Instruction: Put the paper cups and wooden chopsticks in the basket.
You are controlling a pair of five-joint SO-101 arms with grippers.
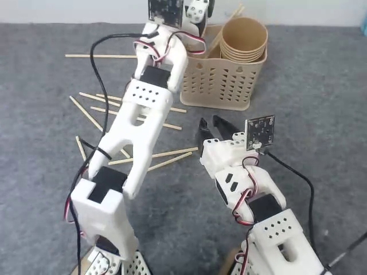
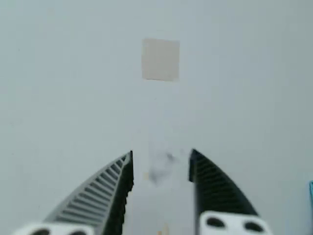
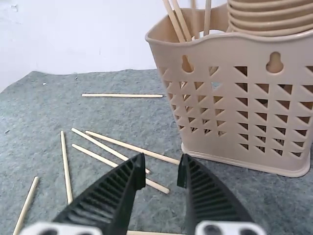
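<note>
A grey felt-like mat (image 1: 321,114) covers the table up to its far edge, where a plain white wall (image 1: 69,10) begins. On the wall is a small beige square (image 2: 160,59), with a faint grey smudge (image 2: 161,169) near it.

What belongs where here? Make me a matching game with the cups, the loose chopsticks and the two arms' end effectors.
1. paper cups
2. loose chopsticks
3. left end effector
4. right end effector

A. spread over the grey mat
B. open, low near the basket
C. stacked in the basket
D. open, facing a pale wall

Pairs: 1-C, 2-A, 3-D, 4-B
</note>
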